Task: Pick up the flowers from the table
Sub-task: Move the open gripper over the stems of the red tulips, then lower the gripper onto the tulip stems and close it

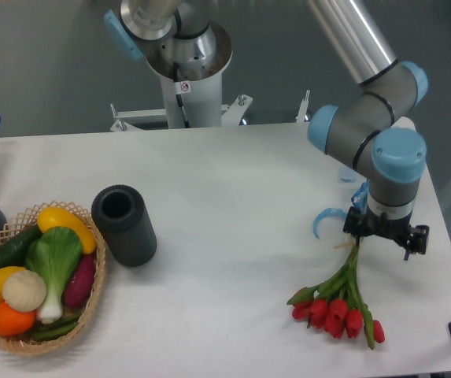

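The flowers (337, 303) lie flat on the white desk (233, 197) near its right front corner, red heads toward the front edge, stems running back and up under the tool (382, 240). The tool sits low over the tied stem ends; its fingers are spread, not closed on the stems. Judging by this, the approach is nearly made; gripping and lifting remain. Well apart to the left stand a dark cylinder (123, 225) and a wicker basket (91, 303) of vegetables.

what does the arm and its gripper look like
The arm has silver-grey cylindrical links and darker grey joint housings with light blue round end caps. At the wrist sits a small black gripper. Its fingers are spread wide open. No cables or markings are visible on it.
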